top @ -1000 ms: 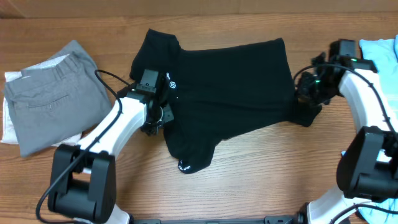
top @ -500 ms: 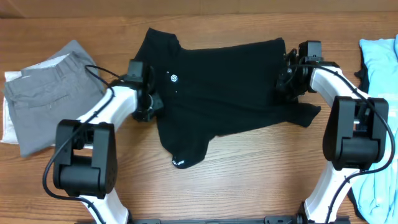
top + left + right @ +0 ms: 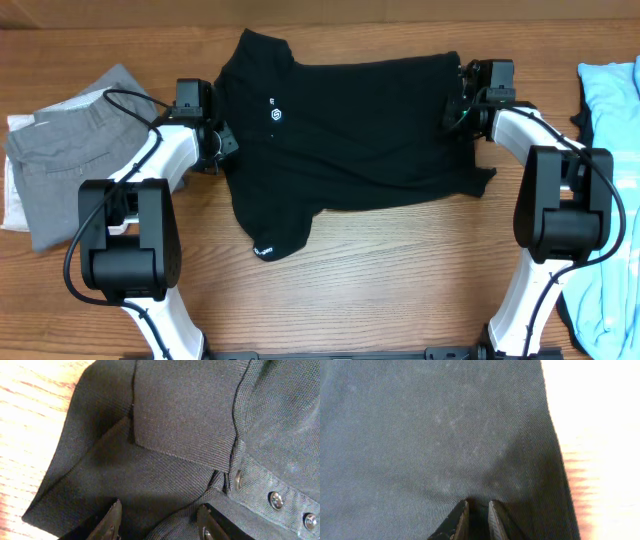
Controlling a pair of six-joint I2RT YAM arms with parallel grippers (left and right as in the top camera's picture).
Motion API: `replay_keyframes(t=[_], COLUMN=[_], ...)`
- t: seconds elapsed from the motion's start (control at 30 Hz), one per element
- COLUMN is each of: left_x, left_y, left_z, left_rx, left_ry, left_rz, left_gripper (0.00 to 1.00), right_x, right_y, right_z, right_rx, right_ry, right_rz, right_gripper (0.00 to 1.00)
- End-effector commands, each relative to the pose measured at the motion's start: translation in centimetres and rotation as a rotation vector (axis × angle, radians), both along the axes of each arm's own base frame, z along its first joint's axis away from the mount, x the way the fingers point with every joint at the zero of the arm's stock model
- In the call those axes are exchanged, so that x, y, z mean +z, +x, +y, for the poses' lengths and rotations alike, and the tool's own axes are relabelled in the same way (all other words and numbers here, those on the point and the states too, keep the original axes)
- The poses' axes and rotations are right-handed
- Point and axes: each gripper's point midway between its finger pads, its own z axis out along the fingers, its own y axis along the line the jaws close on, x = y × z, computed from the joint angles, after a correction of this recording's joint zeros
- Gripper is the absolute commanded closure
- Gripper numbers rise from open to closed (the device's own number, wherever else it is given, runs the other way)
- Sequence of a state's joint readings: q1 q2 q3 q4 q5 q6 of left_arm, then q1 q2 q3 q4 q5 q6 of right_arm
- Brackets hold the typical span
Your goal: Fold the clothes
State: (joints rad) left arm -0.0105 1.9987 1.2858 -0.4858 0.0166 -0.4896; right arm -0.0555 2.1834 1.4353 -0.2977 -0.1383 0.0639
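Observation:
A black polo shirt (image 3: pixel 350 130) lies spread across the middle of the wooden table, collar to the left, with a small white logo on it. My left gripper (image 3: pixel 218 150) is at the shirt's left edge by the collar. In the left wrist view its jaws (image 3: pixel 160 520) stand wide apart over the fabric below the collar (image 3: pixel 185 410) and the button placket (image 3: pixel 274 500). My right gripper (image 3: pixel 462 108) is at the shirt's right hem. In the right wrist view it (image 3: pixel 476 517) is opening slightly, letting go of the shirt (image 3: pixel 445 435).
Folded grey trousers (image 3: pixel 75 150) lie on a white cloth (image 3: pixel 15 190) at the far left. A light blue garment (image 3: pixel 610 100) lies at the right edge. Bare wood (image 3: pixel 400 270) shows in front of the shirt.
Both grippers have moved left and toward the far edge, dragging the shirt with them. The shirt now lies flatter and further left. The left jaws now stand apart.

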Motion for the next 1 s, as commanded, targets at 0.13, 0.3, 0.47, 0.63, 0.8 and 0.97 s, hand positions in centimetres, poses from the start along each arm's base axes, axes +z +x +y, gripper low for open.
replay_keyframes(t=[0.13, 0.3, 0.47, 0.63, 0.8, 0.97], left_x=[0.3, 1.3, 2.5, 4.2, 4.9, 4.6], left_y=[1.4, 3.3, 4.2, 2.3, -4.2, -7.6], left_z=[1.5, 1.4, 1.4, -0.7, -6.0, -8.8], left_rx=[-0.035, -0.052, -0.066, -0.146, -0.240, -0.341], left_ry=[0.075, 0.084, 0.090, 0.001, -0.224, -0.203], left_rz=[-0.039, -0.125, -0.142, -0.011, 0.254, 0.370], left_gripper=[0.44, 0.43, 0.43, 0.42, 0.39, 0.40], right_x=[-3.0, -1.3, 1.4, 6.0, 11.9, 12.8], right_y=[-0.2, 1.0, 1.6, 0.5, -5.1, -14.6], right_z=[-7.3, -10.7, -11.3, -11.1, -11.1, -13.2], right_rx=[-0.178, -0.240, -0.245, -0.299, -0.428, -0.674], right_ry=[-0.167, -0.170, -0.168, -0.128, -0.056, 0.044], right_rz=[0.018, -0.026, 0.010, 0.069, 0.196, 0.474], right_gripper=[0.74, 0.56, 0.00, 0.00, 0.00, 0.00])
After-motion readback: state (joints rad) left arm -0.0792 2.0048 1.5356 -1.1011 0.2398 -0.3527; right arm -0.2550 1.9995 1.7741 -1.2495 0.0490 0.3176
